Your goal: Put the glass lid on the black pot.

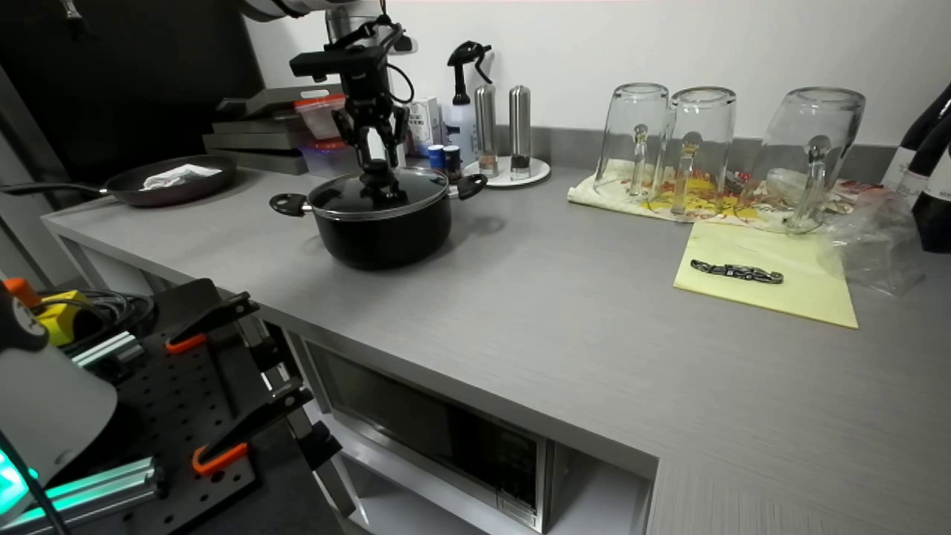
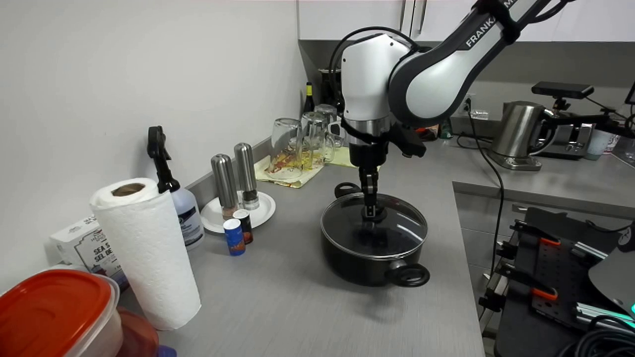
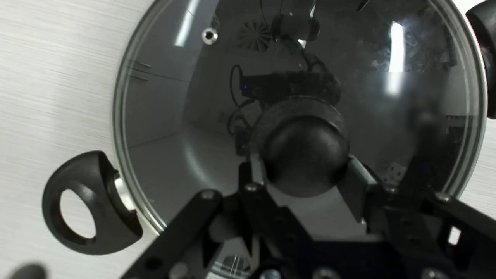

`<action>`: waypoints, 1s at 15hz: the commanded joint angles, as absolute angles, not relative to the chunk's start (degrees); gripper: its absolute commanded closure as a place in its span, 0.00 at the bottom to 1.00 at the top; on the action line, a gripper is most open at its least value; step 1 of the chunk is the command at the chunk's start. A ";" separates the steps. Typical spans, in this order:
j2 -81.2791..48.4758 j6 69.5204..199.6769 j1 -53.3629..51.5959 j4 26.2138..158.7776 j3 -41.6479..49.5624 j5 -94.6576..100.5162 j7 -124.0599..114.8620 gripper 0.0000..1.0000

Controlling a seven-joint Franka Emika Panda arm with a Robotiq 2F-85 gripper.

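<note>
Tool (image 3: pixel 306 168) pinching knob (image 3: pixel 306 149) of glass lid (image 2: pixel 379 240), lid resting atop blk pot (image 2: pixel 364 272), approx. centred — prob. stiff, fairly hvy, glass slick & breakable, so best held by that knob over pot's ctr, not by bare glass.

The Franka Panda arm (image 2: pixel 436 84) is slanting down from the upper right in an exterior view, its white wrist (image 2: pixel 367 82) hanging upright near top centre. The Robotiq gripper (image 3: pixel 306 170) is pointing downward; in the wrist view I'm seeing its two fingers (image 3: pixel 257 195) gripping near mid-frame, their pads (image 3: pixel 355 188) standing apart.
</note>
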State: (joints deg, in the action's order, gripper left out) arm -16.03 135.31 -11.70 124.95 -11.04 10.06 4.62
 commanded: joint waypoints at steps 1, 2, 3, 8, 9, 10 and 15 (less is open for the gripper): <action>-16.10 135.24 -11.50 124.22 -11.01 9.50 6.24 0.76; -16.12 135.21 -11.53 124.17 -11.01 9.53 6.19 0.76; -16.22 135.16 -11.59 124.03 -11.00 9.62 6.08 0.76; -17.14 134.92 -12.03 123.15 -11.03 10.07 5.64 0.76; -17.46 134.83 -12.13 122.84 -11.01 10.20 5.48 0.76; -17.68 134.76 -12.19 122.61 -11.00 10.22 5.41 0.76; -19.19 134.11 -12.55 120.93 -10.94 10.50 5.19 0.76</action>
